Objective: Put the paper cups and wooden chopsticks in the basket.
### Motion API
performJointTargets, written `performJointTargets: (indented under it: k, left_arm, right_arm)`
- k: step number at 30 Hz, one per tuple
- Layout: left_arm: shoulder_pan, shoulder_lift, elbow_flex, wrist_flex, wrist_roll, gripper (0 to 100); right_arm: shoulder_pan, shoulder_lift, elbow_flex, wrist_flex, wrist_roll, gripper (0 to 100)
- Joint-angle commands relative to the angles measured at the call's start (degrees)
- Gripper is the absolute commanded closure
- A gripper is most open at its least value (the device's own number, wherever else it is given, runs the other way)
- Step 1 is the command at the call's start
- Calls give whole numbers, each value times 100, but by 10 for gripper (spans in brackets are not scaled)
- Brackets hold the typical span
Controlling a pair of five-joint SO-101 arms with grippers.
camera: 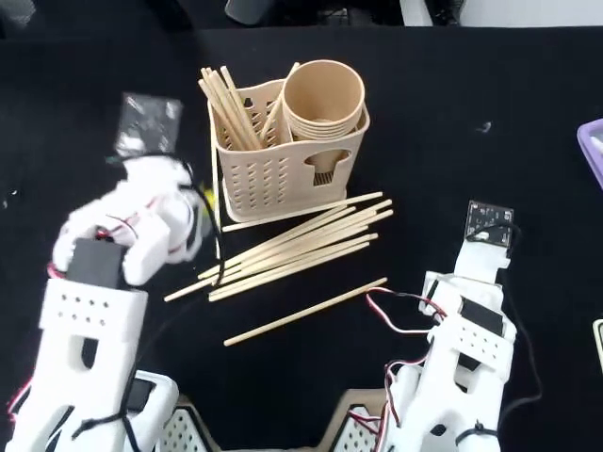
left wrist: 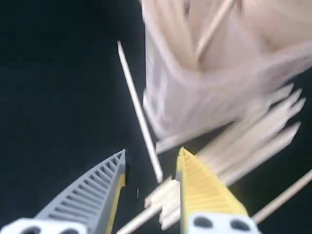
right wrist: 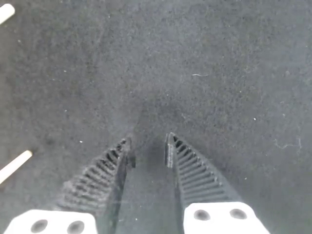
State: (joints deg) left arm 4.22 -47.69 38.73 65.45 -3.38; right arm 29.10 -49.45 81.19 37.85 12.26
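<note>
A beige slotted basket point(camera: 283, 169) stands at the back middle of the black table. Inside it are stacked paper cups point(camera: 323, 99) and several wooden chopsticks point(camera: 231, 108). More chopsticks lie in a loose bundle point(camera: 301, 240) in front of the basket, and a single one point(camera: 306, 311) lies nearer. My left gripper point(camera: 195, 224) hangs just left of the bundle. It is open point(left wrist: 152, 153), with a thin chopstick point(left wrist: 139, 112) running between its fingers beside the blurred basket point(left wrist: 209, 73). My right gripper point(right wrist: 148, 139) is open over bare cloth, holding nothing.
The right arm point(camera: 468, 325) stands at the front right, apart from the chopsticks. Two chopstick ends point(right wrist: 14, 165) show near the right gripper. A purple object point(camera: 592, 146) sits at the right edge. Open black cloth lies right of the basket.
</note>
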Motion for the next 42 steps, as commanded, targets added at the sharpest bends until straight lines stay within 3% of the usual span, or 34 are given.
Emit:
performJointTargets:
  k: [1, 5, 11, 33, 42]
  left_arm:
    - [-22, -123, 1182, -985, -79, 816]
    - [-66, -123, 2308, -2198, 440, 721]
    - [-66, -97, 3046, -3182, 545, 737]
    - [-268, 4000, 382, -3174, 536, 739]
    - [-470, 4475, 286, -3024, 18, 902]
  right_arm:
    - [-70, -171, -13, -132, 18, 883]
    - [-70, -171, -13, -132, 18, 883]
    - [-70, -171, -13, -132, 18, 883]
    - [-70, -163, -13, -123, 18, 883]
    - [-70, -163, -13, -123, 18, 883]
